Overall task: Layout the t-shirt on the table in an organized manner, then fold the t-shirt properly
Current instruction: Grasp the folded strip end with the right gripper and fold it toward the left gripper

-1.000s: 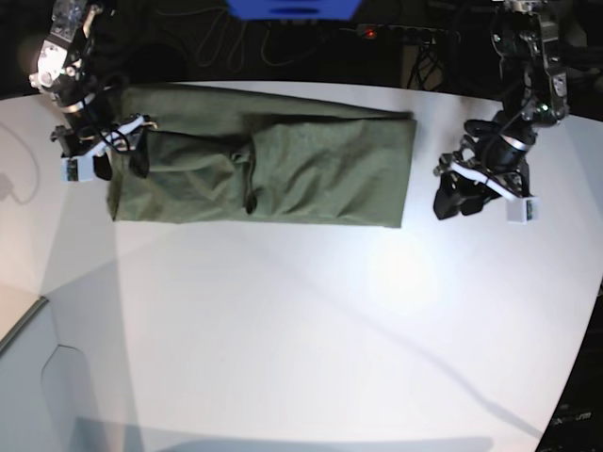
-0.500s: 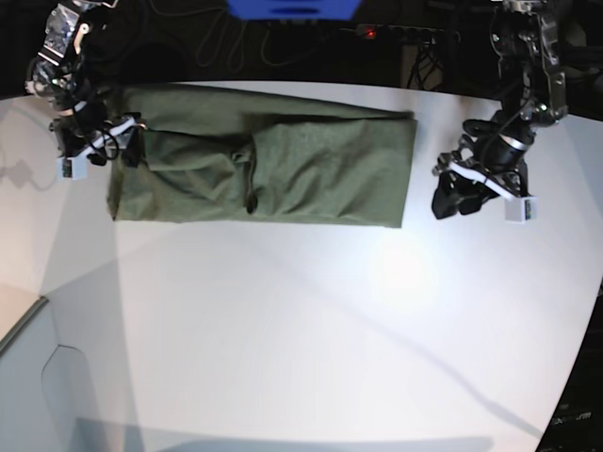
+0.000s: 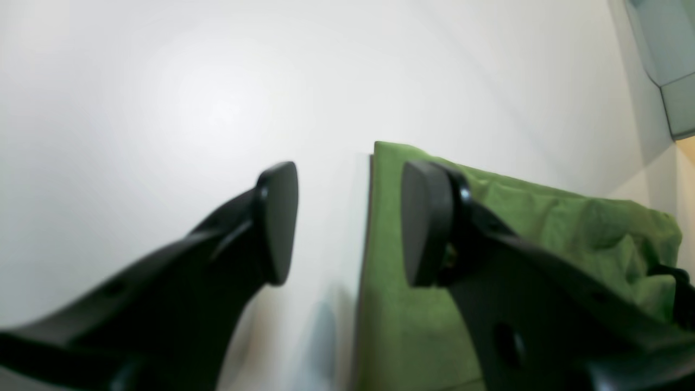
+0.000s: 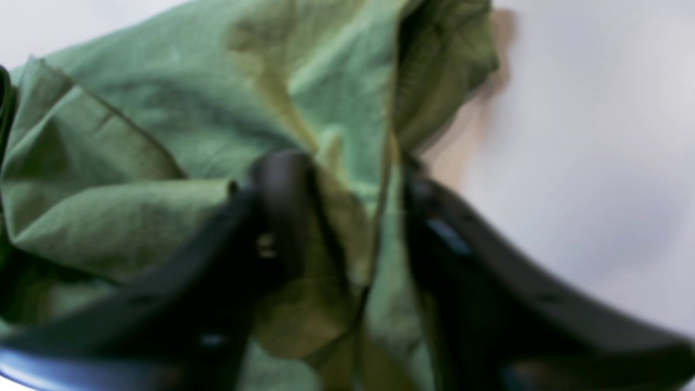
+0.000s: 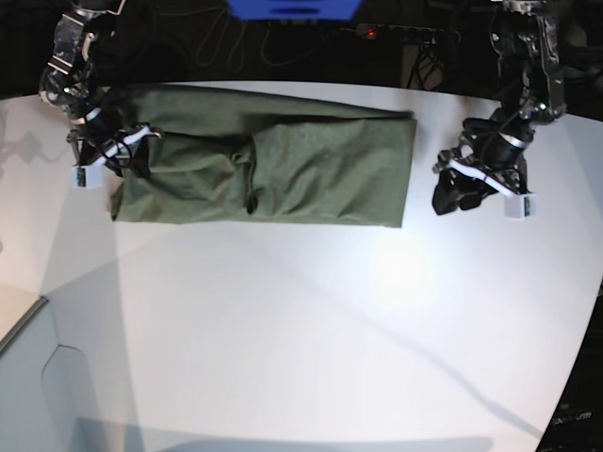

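Note:
The olive-green t-shirt (image 5: 283, 160) lies folded into a long strip across the far part of the white table (image 5: 330, 330). My right gripper (image 5: 118, 160) is over the strip's left end. In the right wrist view its fingers (image 4: 282, 206) straddle a raised fold of the t-shirt (image 4: 190, 119). Motion blur hides whether they pinch it. My left gripper (image 5: 457, 202) hangs open just right of the strip's right edge. In the left wrist view the left gripper (image 3: 347, 217) has bare table (image 3: 163, 81) in its gap, and one finger (image 3: 429, 222) overlaps the t-shirt's (image 3: 516, 217) edge.
A grey-white box corner (image 5: 28, 377) sits at the front left and shows again as a box corner (image 3: 668, 65) in the left wrist view. Behind the table are cables and a power strip (image 5: 396, 33) with a red light. The table's curved edge (image 5: 575, 311) runs down the right.
My right gripper has shifted from the strip's left edge onto its left end, and its jaws have narrowed around the fabric. The left arm has not moved.

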